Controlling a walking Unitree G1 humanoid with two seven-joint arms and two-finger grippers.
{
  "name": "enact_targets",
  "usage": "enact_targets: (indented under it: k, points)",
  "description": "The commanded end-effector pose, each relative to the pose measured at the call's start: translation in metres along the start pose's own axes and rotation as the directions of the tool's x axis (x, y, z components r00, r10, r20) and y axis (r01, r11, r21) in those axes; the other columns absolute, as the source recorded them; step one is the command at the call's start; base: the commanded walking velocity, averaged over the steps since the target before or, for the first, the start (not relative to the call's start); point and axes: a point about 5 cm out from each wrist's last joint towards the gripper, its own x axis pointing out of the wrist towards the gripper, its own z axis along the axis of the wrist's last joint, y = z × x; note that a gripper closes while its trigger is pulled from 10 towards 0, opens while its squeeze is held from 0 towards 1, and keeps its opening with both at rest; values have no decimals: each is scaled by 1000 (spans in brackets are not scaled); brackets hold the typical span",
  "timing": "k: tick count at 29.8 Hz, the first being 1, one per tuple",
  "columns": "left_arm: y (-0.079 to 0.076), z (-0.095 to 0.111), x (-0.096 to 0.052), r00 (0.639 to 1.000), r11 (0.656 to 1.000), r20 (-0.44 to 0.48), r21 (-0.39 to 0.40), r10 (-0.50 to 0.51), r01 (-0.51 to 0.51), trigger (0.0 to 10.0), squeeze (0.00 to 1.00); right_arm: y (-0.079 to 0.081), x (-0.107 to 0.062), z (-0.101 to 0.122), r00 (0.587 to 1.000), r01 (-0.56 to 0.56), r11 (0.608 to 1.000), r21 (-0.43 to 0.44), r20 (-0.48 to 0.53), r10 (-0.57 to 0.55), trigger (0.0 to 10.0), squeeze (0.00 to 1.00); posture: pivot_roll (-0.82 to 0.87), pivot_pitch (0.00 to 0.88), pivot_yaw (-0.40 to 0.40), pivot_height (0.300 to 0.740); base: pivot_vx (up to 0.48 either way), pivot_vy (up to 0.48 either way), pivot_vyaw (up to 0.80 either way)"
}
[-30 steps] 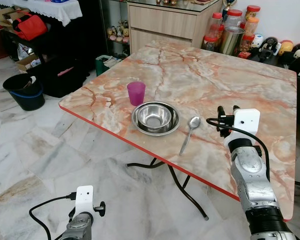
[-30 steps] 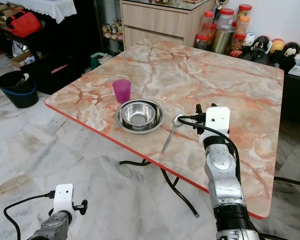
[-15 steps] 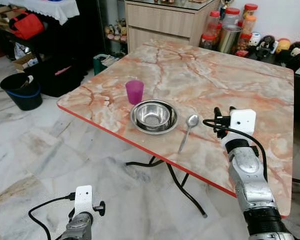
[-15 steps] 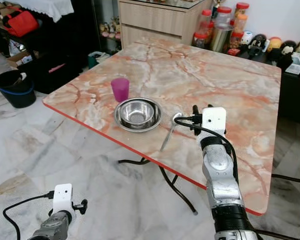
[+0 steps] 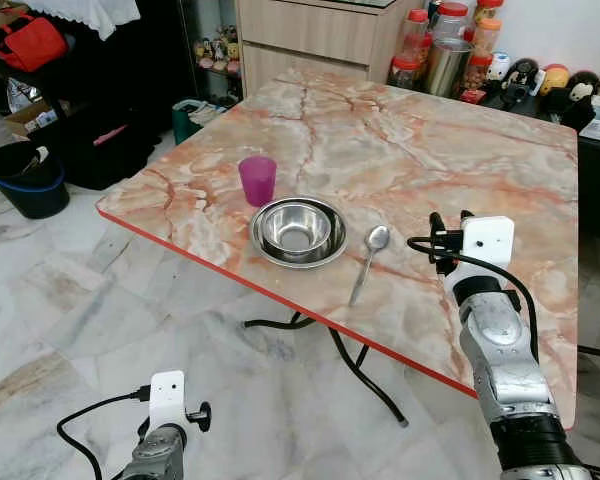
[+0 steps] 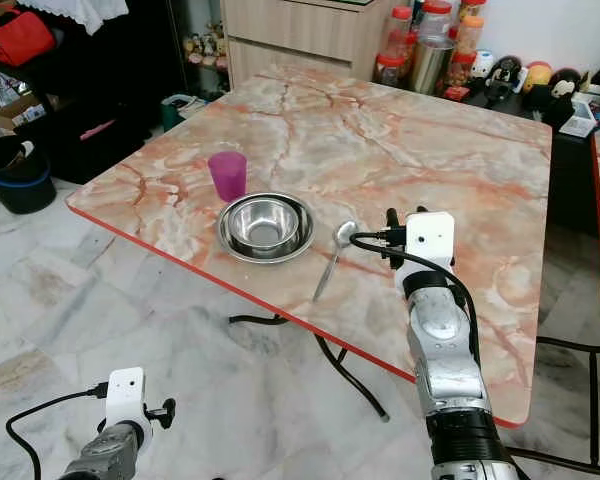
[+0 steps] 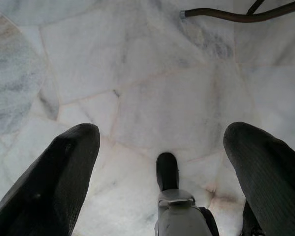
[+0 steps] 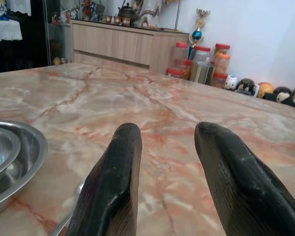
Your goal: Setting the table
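Note:
On the marble-patterned table (image 5: 450,140) stand a purple cup (image 5: 257,180) and, just to its right, a steel bowl (image 5: 298,231). A spoon (image 5: 366,263) lies right of the bowl, its handle pointing at the table's red near edge. My right gripper (image 5: 449,229) hovers low over the table a little right of the spoon's head. In the right wrist view it (image 8: 169,132) is open with nothing between its fingers, and the bowl's rim (image 8: 24,162) shows beside it. My left gripper (image 7: 162,130) hangs open over the floor.
A black and blue bucket (image 5: 20,176) stands on the marble floor at left, with a red bag (image 5: 27,42) behind it. A wooden cabinet (image 5: 310,35), jars (image 5: 442,52) and soft toys (image 5: 555,82) line the far side. Folding legs (image 5: 332,345) reach out under the table.
The camera has shifted, so the whole picture has slid. Cup, bowl and spoon keep their places. My right gripper stays beside the spoon, still open.

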Motion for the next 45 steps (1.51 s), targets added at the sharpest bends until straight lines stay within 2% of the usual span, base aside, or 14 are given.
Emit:
enact_targets:
  k: [1,13,23,27,35,38,45]
  points:
    - [-2,-2,0,1000,1000,-16,-10,-3,3,10000,0,-1,-2,1,1000,5,1000,14,2,-5,10000,0,-148,117,-6,740,0,0,0]
    - [1,-7,-2,1000,1000,-14,-12,-3,3,10000,0,-5,-6,4,1000,17,1000,11,19,-17,10000,0,-167,76,1,740,0,0,0]
    - [1,-10,-3,1000,1000,-15,-8,-4,4,10000,0,-8,-8,0,999,46,999,3,-8,-46,10000,0,-182,64,12,740,0,0,-42]
    - [1,-11,-3,1000,1000,-17,-3,-5,5,10000,0,-6,-10,-1,998,58,998,19,-11,-58,10000,0,-189,54,20,740,0,0,-613]
    - [1,-15,-4,1000,1000,-23,8,-5,6,10000,0,-3,-10,4,998,55,998,25,15,-55,10000,0,-196,29,19,740,0,0,0]
    - [1,-15,-4,1000,1000,-24,9,-6,6,10000,0,-3,-10,6,998,55,998,25,19,-56,10000,0,-196,29,20,740,0,0,0]
    - [-1,-10,-3,1000,1000,-17,5,-15,15,10000,0,-3,-4,11,998,64,998,26,19,-64,10000,0,-192,92,14,740,0,0,0]
